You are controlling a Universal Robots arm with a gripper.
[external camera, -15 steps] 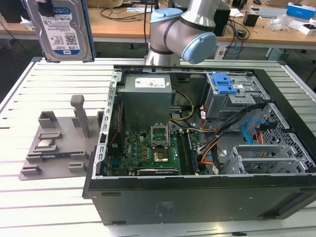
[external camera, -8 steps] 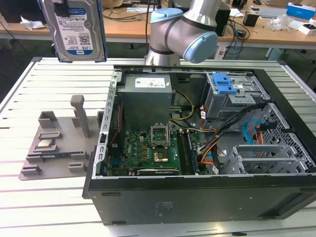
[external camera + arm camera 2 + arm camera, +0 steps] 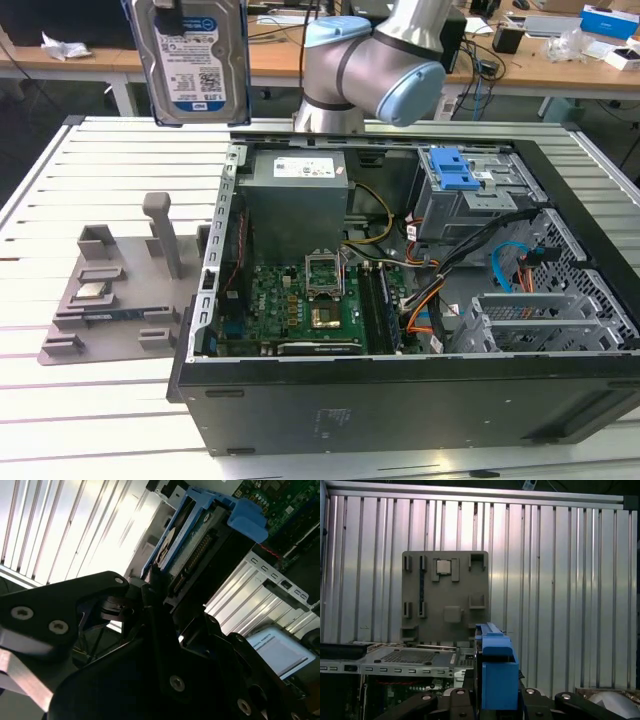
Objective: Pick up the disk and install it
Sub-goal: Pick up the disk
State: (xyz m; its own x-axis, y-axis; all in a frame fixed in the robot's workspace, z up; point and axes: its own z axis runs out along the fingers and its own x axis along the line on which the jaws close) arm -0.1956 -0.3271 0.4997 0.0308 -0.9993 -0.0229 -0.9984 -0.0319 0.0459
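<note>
The disk (image 3: 195,60), a silver hard drive with a white-and-blue label in a blue bracket, hangs upright in the air. In the exterior view it is above the slatted table, to the left of the open computer case (image 3: 215,260) and beyond the case's far corner. My gripper (image 3: 150,587) is shut on one end of the disk (image 3: 200,545), with a black finger pressed on each side. In the first wrist view the disk's blue bracket (image 3: 497,680) stands edge-on between the gripper's (image 3: 496,702) fingers.
A grey fixture tray (image 3: 120,300) with a small silver chip (image 3: 92,292) lies on the table (image 3: 60,170) beside the case. Inside the case are a power supply (image 3: 295,195), a motherboard (image 3: 300,300) and a drive cage with a blue latch (image 3: 455,170). The arm (image 3: 370,70) rises behind the case.
</note>
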